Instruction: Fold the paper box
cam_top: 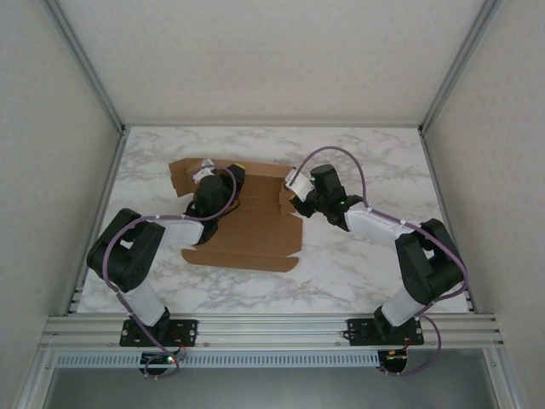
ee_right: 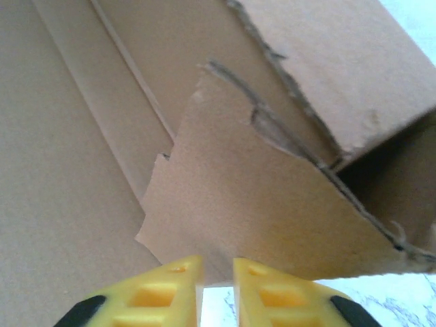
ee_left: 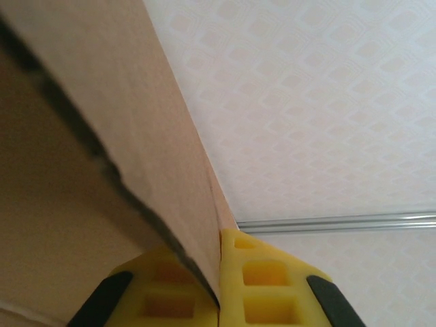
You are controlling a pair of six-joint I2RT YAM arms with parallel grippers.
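The paper box [cam_top: 251, 243] is a brown cardboard cut-out lying mostly flat in the middle of the marble table, with its far wall and side flaps raised. My left gripper [cam_top: 201, 181] is at the far-left part of the box. In the left wrist view its yellow fingers [ee_left: 262, 279] are shut on a raised cardboard wall [ee_left: 136, 122]. My right gripper [cam_top: 294, 198] is at the box's right end. In the right wrist view a torn-edged flap [ee_right: 259, 197] hangs right at its tips [ee_right: 218, 269], and the jaws stand narrowly apart with the table showing through the gap.
The marble table [cam_top: 366, 273] is enclosed by white walls and aluminium frame rails [cam_top: 272, 322] along the near edge. Both arm bases are bolted to that near rail. Bare tabletop lies to the right of and in front of the box.
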